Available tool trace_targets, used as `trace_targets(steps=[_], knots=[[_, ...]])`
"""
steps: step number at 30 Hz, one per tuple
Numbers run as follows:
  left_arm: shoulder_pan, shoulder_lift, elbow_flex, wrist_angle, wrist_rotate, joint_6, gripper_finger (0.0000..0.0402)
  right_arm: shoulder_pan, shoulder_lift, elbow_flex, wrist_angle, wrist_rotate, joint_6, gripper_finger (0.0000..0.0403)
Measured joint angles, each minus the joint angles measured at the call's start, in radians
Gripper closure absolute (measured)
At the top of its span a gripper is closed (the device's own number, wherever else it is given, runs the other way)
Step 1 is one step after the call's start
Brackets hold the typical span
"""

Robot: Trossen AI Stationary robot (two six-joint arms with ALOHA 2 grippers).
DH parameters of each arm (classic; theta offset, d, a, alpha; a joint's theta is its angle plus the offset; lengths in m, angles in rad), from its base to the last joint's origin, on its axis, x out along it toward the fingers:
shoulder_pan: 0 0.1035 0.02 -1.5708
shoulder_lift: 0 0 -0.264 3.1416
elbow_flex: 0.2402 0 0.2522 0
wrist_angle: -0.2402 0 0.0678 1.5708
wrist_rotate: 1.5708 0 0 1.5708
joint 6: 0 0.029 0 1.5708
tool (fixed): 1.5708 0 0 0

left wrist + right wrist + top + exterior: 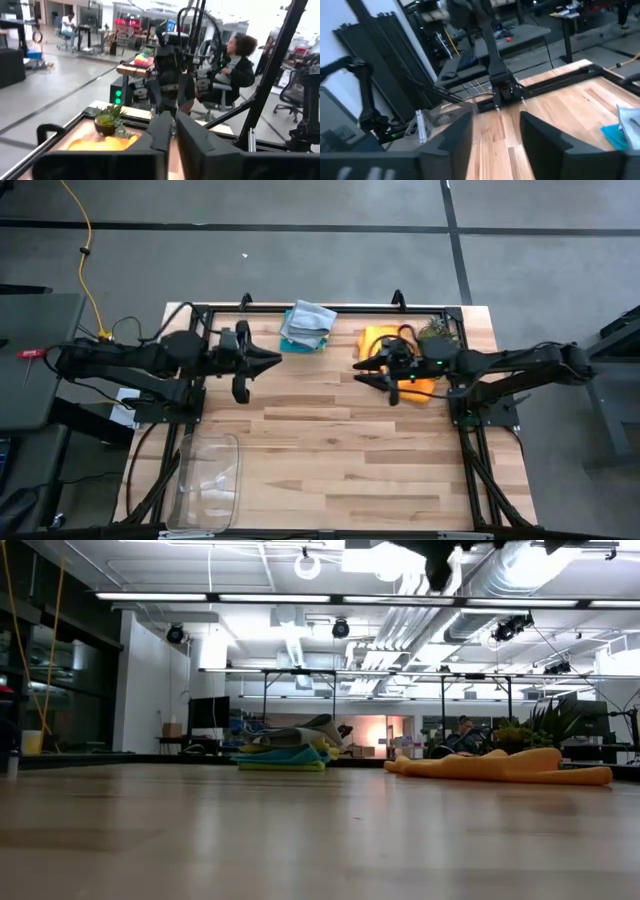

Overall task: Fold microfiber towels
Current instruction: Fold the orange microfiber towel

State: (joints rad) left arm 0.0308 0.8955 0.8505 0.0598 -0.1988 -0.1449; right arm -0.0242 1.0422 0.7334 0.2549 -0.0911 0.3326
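The left gripper is clenched empty; the right gripper, fingers parted, is too high to snag the yellow towel beneath.

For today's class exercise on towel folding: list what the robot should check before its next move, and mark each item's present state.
1. Left gripper empty: ok, its fingers are shut with nothing between them, held above bare wood.
2. Right gripper empty: ok, its fingers stand apart with nothing between them.
3. Yellow towel lying flat: not ok, it lies bunched under the right arm.
4. Stack of towels at the far edge undisturbed: ok, clear of both arms.
5. Clear plastic tray out of the way: ok, at the near left corner.
6. Plant clear of the yellow towel: cannot tell.
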Motion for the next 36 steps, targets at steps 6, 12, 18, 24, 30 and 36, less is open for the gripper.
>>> trace_targets(steps=[6,12,18,24,30,36], knots=[[0.014,-0.019,-0.162,0.194,-0.005,-0.029,0.0393,0.033,-0.141,-0.007,-0.143,0.019,-0.024,0.0382],[0.054,-0.042,-0.184,0.185,0.036,-0.006,0.0397,0.07,-0.219,-0.095,-0.097,0.113,-0.011,0.0394],[0.078,-0.058,-0.184,0.184,0.08,0.051,0.04,0.072,-0.228,-0.132,-0.054,0.117,-0.009,0.04],[0.081,-0.059,-0.184,0.185,0.081,0.045,0.0397,0.062,-0.225,-0.132,-0.055,0.139,-0.012,0.0402],[0.081,-0.058,-0.184,0.187,0.081,0.044,0.0397,0.021,-0.177,-0.132,-0.217,0.331,0.103,0.0402],[0.08,-0.058,-0.184,0.192,0.074,0.043,0.0397,-0.095,0.014,-0.132,-0.537,0.432,0.386,0.0403]])
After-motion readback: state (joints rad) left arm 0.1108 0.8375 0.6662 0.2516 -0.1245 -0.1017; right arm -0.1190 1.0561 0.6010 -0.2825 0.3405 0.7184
